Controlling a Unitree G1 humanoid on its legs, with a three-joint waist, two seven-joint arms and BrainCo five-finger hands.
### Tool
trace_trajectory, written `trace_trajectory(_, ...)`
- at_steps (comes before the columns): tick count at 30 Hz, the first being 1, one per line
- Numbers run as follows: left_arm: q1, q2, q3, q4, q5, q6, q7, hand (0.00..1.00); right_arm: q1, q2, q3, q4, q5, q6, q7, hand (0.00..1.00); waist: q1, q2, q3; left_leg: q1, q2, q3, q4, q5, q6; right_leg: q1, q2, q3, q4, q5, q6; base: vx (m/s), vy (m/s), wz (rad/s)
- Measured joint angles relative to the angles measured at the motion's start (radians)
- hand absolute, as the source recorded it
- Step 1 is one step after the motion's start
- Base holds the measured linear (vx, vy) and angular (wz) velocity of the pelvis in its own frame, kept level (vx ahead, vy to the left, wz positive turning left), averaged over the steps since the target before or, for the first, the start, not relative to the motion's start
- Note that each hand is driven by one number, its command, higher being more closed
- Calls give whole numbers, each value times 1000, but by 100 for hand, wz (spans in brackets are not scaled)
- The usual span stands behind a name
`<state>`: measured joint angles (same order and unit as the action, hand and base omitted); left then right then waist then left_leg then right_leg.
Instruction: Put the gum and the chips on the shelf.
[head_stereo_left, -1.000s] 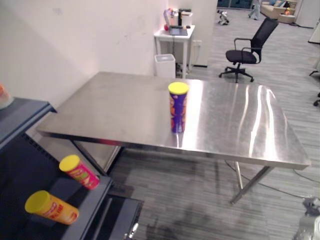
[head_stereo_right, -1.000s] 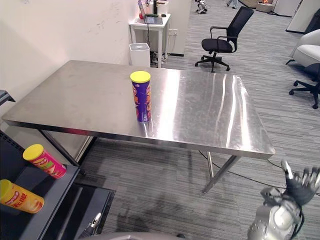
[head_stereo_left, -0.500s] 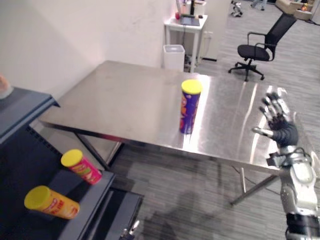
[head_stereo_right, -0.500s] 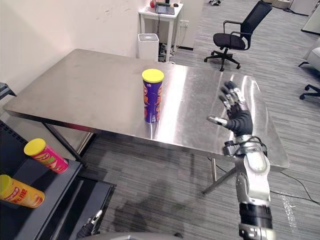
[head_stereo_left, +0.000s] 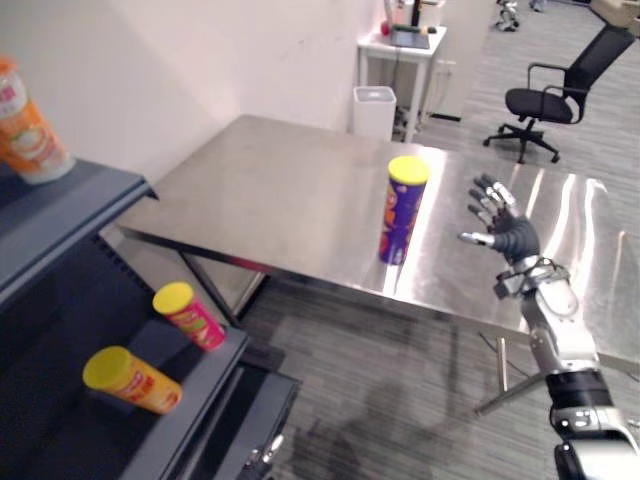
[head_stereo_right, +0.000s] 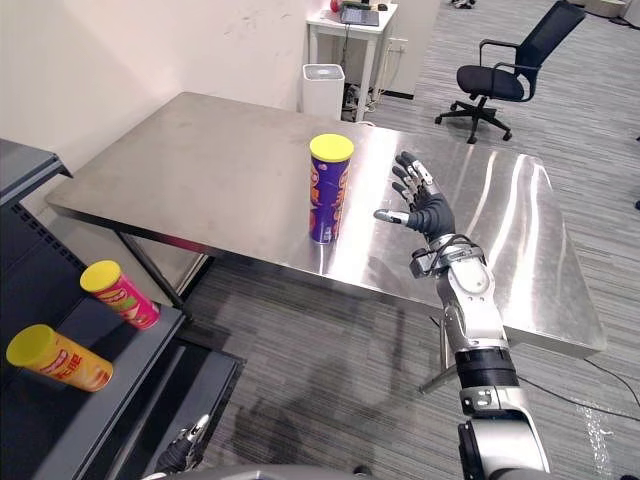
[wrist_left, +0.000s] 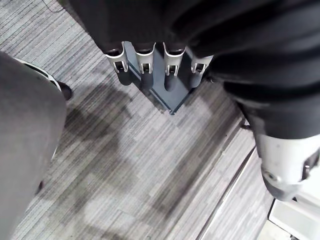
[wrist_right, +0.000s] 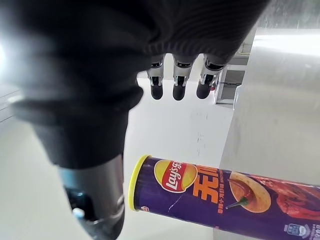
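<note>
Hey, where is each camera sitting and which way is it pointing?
Left eye: on the head, looking down at table, chips can, shelf; right hand shows.
Right eye: beside it, same scene and hand.
Left wrist: on the left arm, looking past left hand at the floor.
Right wrist: on the right arm, looking past its fingers at the can, shared with both eyes.

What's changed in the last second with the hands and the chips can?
The right hand rose from low at the robot's right to beside the purple chips can, fingers spread, not touching it. The camera also shifted. The can stays upright on the table, two cans stay standing on the shelf, and the left hand hangs open over the floor.
</note>
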<state>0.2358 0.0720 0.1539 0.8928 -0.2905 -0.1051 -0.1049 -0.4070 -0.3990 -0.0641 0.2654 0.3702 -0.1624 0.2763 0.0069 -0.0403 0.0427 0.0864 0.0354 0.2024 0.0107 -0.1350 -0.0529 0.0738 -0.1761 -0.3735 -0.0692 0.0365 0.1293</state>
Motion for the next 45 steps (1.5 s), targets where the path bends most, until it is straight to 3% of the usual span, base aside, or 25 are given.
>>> trace_trajectory(11,-1,5,-4,-16,0,8,-11,0,-117,0,75,108,-17,33,27,0,2,-2,21,-13,-19,-22,-24,30,24,-1,-4,-13,-31,25,3,-63,-19,5)
trace_trajectory(22,-5,7,-12,-18,-1,7,-17,0,-191,-13,115,217,-19,51,32,0,24,-5,26,-14,-32,-44,-44,47,30,1,-12,-33,-35,31,5,-14,-4,5)
trace_trajectory(32,-5,13,-12,-37,-2,4,-25,0,-270,-14,118,295,-18,50,-11,0,30,-18,48,-14,-48,-51,-43,50,35,5,-29,-39,-35,47,6,-15,0,1)
trace_trajectory(45,-8,15,-21,-36,-2,-2,-25,0,-300,-17,118,344,-17,51,-48,0,36,-10,60,-15,-53,-57,-44,57,46,6,-32,-44,-32,48,8,-38,-18,1)
